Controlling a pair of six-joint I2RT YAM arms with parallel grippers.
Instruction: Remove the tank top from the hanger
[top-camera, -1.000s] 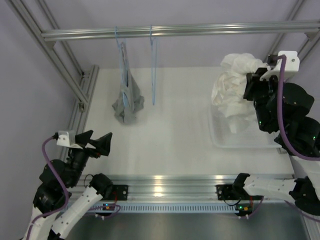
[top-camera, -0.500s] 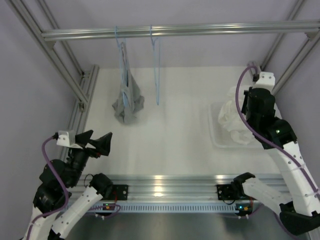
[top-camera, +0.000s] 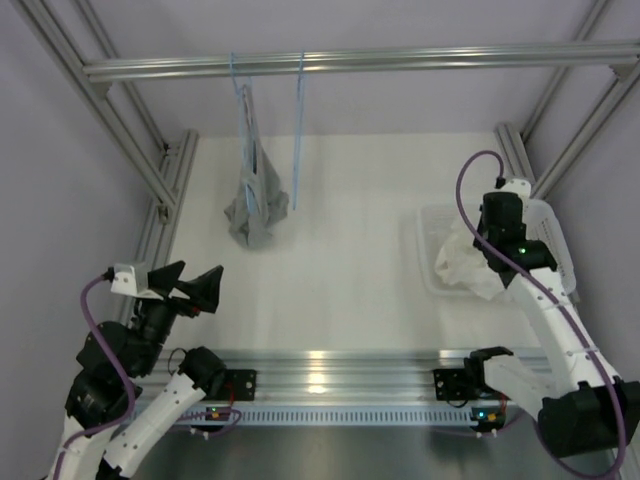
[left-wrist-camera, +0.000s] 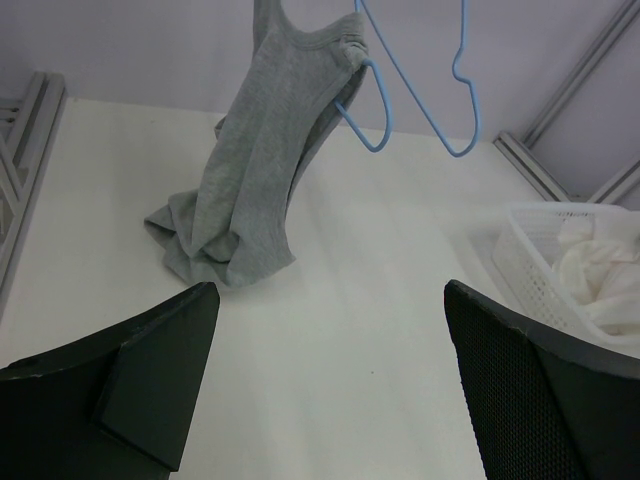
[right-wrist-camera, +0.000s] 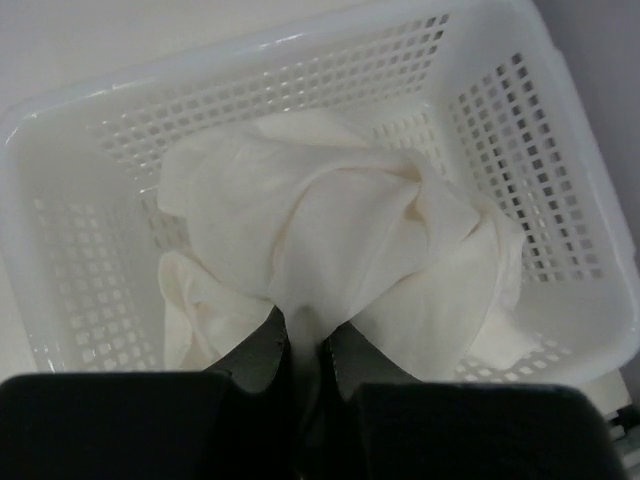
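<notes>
While the right hand (right-wrist-camera: 305, 345) pinches it, the tank top (right-wrist-camera: 330, 230) lies bunched in the basket (right-wrist-camera: 560, 180).

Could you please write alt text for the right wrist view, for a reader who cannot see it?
The right gripper pinches a fold of the white tank top, which lies bunched inside a white perforated plastic basket.

- Grey garment (top-camera: 255, 205) on a blue hanger (left-wrist-camera: 372, 148), hung from the overhead rail (top-camera: 400, 60), far left; hem bunched on the table (top-camera: 340, 280).
- White perforated basket (top-camera: 426, 250), right.
</notes>
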